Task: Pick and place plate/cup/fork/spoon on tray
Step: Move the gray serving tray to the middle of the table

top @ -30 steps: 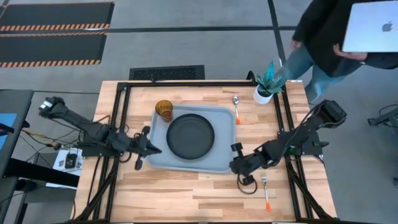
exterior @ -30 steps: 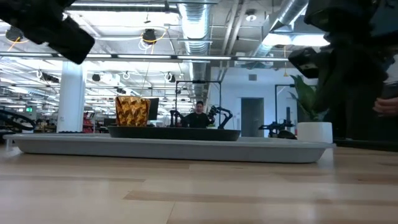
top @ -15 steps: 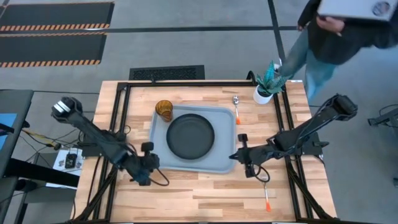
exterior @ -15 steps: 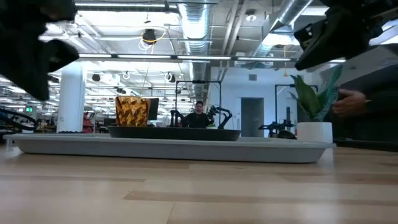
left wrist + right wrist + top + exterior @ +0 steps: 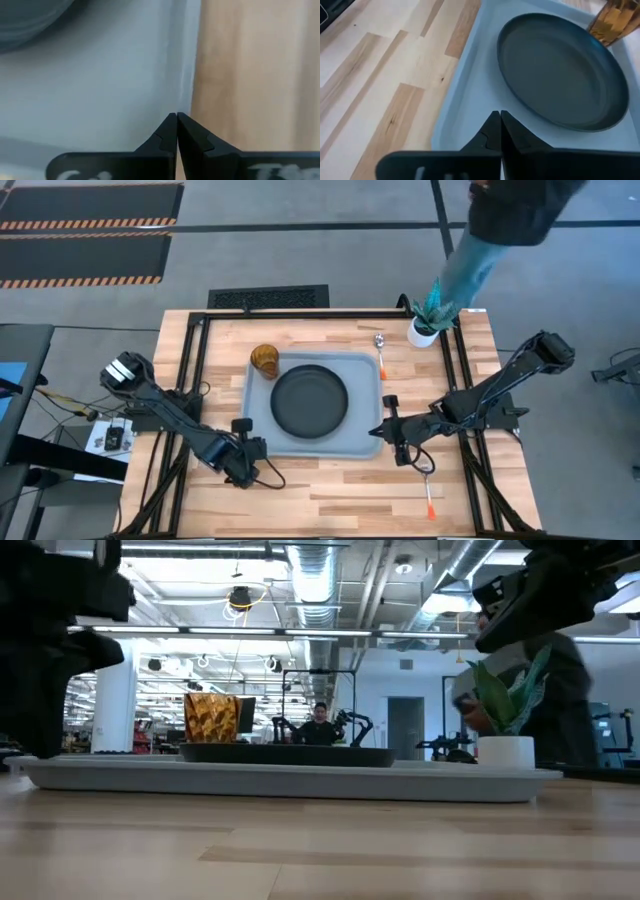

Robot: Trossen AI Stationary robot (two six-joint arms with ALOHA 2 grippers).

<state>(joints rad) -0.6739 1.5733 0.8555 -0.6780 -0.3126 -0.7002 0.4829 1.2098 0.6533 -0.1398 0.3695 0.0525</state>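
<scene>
The grey-blue tray [image 5: 365, 448] lies flat on the middle of the table. The black plate [image 5: 310, 401] sits in it and the amber cup [image 5: 265, 360] stands at its far-left corner. The spoon [image 5: 380, 351] lies on the table beside the tray's far-right corner. The fork [image 5: 427, 486] lies on the table near the front right. My left gripper [image 5: 252, 453] is shut and low at the tray's near-left corner. My right gripper [image 5: 379, 430] is shut and raised over the tray's near-right corner, touching nothing. My left gripper has its shut fingertips [image 5: 170, 125] at the tray's raised rim [image 5: 184, 85] near the near-left corner, coming from the table's left-near side and slanting down. The tray lies flat on the table.
A white plant pot [image 5: 422, 333] stands at the table's far-right corner, with a person walking just behind it. Black frame rails run along the table's left, right and far sides. Bare wood lies in front of the tray.
My left gripper has gone from the tray's left edge toward the near edge, then right to the tray's near-left corner. The tray with plate and cup has slid slightly toward the right. My right gripper rose at the tray's near-right corner, then held still.
</scene>
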